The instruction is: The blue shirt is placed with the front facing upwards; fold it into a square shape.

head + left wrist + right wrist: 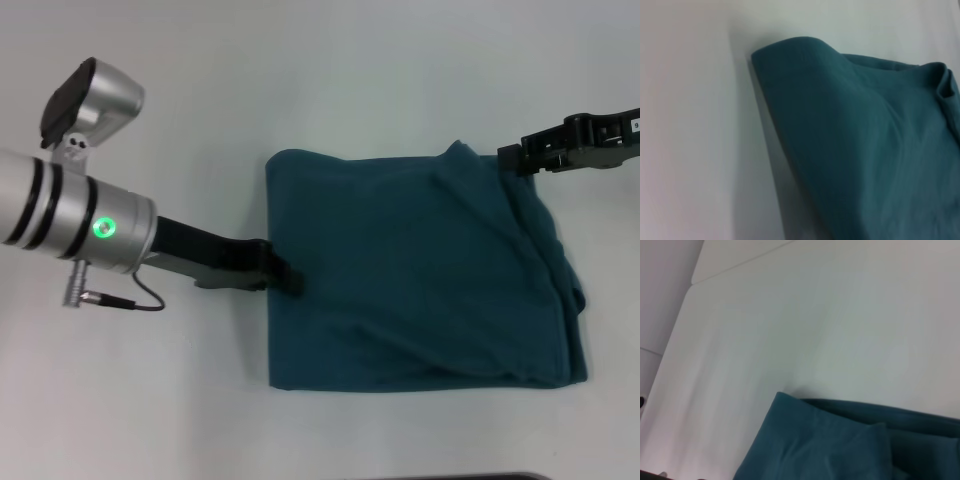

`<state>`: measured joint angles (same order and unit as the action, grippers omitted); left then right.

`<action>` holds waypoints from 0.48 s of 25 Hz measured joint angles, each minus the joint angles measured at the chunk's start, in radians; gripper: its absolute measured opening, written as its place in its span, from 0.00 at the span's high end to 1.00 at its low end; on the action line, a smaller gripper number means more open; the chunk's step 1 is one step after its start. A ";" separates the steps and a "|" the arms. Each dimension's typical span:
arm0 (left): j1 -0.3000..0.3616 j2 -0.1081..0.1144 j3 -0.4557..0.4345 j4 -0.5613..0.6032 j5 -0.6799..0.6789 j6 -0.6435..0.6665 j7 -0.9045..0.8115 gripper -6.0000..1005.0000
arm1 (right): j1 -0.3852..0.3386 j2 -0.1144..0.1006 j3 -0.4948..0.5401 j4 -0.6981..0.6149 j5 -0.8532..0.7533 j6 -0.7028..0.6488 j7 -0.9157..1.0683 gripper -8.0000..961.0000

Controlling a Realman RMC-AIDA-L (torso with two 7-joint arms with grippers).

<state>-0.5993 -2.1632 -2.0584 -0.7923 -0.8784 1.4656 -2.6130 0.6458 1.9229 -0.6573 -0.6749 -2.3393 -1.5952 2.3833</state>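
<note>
The blue shirt (420,270) lies folded into a rough rectangle on the white table (330,70), plain teal side up, with no lettering showing. Loose folds bunch along its right side. My left gripper (288,280) is low at the middle of the shirt's left edge, touching the cloth. My right gripper (508,160) is at the shirt's far right corner, beside a raised peak of fabric. The left wrist view shows a rounded folded edge of the shirt (865,150). A corner of the shirt (840,445) fills the lower part of the right wrist view.
A thin black cable (130,300) hangs under my left arm. The table's far edge (740,265) shows in the right wrist view. A dark strip (450,477) lies at the near border of the head view.
</note>
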 joint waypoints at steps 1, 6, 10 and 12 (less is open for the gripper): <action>0.008 0.002 -0.004 -0.010 0.000 0.011 0.000 0.87 | 0.000 0.000 0.001 0.000 0.000 0.000 0.000 0.56; 0.061 0.023 -0.053 -0.076 0.003 0.060 -0.004 0.88 | 0.000 0.000 0.007 0.000 0.000 0.003 0.002 0.56; 0.091 0.055 -0.086 -0.092 0.003 0.088 -0.008 0.86 | -0.002 0.001 0.011 0.000 0.000 0.003 0.002 0.56; 0.104 0.069 -0.097 -0.093 0.003 0.091 -0.011 0.85 | -0.002 0.001 0.012 0.000 0.000 0.004 0.002 0.56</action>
<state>-0.4953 -2.0946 -2.1553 -0.8853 -0.8756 1.5570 -2.6243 0.6442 1.9236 -0.6451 -0.6744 -2.3393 -1.5910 2.3853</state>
